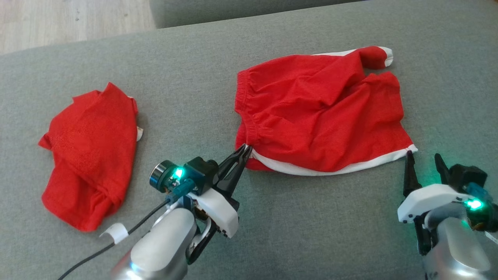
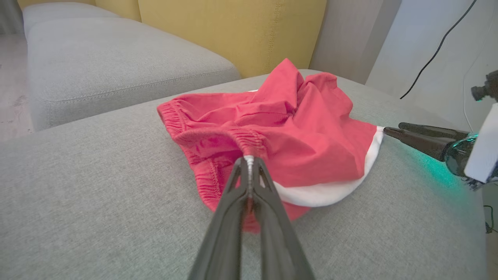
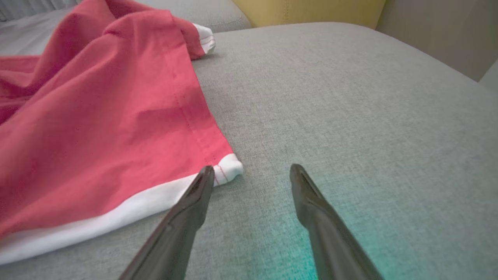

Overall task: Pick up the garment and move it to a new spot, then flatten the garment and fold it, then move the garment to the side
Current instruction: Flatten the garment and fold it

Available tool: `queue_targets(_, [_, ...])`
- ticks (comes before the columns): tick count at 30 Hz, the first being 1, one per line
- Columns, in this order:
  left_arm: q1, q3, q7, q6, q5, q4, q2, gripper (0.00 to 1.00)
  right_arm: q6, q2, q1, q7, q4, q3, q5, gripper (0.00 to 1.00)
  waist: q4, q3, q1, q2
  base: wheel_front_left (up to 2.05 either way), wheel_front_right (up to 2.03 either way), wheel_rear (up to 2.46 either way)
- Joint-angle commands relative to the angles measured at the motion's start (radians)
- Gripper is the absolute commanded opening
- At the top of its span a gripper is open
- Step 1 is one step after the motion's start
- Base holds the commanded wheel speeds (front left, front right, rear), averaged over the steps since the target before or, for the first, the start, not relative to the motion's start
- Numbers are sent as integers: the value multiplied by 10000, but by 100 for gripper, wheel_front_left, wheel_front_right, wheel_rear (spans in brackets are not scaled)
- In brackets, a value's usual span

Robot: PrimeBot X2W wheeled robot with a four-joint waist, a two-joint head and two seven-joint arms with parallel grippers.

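Garment (image 1: 319, 112): red shorts with white side stripes, lying rumpled and partly spread on a grey fabric sofa seat (image 1: 311, 217), right of centre in the head view, with the elastic waistband to the left and the hems to the right.

Second item: another red garment (image 1: 91, 155), bunched on the same seat, well apart to the left.

Surroundings: pale wood floor (image 1: 58, 19) beyond the seat's far left edge; a further grey cushion (image 2: 116, 58), a yellow backrest (image 2: 233, 31) and a pale wall with a black cable (image 2: 439, 46) hanging down it.

Left pincer (image 1: 246, 149): fingers pressed together, clamped on the near corner of the waistband. The forearm rose from the lower edge of the head view, with the fingers angled up and to the right, low over the seat.

Right pincer (image 1: 423, 155): fingers spread apart and holding nothing, pointing up the head view. One tip was at the white hem corner, and whether it touched could not be told. The other was over bare seat.
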Motion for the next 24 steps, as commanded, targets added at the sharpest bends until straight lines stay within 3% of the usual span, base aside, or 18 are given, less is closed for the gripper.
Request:
queue_targets(1, [-178,286,-115,40,-50,-352,95,0,65,-55,-351,-6,-99,135,-226,100,22,9,0,0,0,0,0])
queue_targets(15, [-254,127,-91,85,-104,-490,151,0,65,-55,-1211,202,1133,-75,-1723,99,126,101,0,0,0,0,0])
queue_targets(16, [-263,117,-84,83,-109,-487,164,0,65,-55,-1232,195,1198,-61,-1733,76,126,93,0,0,0,0,0])
queue_targets(17, [-272,112,-74,82,-117,-488,178,0,65,-55,-1255,183,1258,-45,-1738,38,124,91,0,0,0,0,0])
queue_targets(19, [-298,114,-60,90,-135,-498,205,0,65,-55,-1313,165,1385,-11,-1719,0,119,100,0,0,0,0,0])
queue_targets(24, [-309,191,-113,157,-221,-489,280,0,65,-55,-1448,103,1685,43,-1519,0,78,35,0,0,0,0,0])
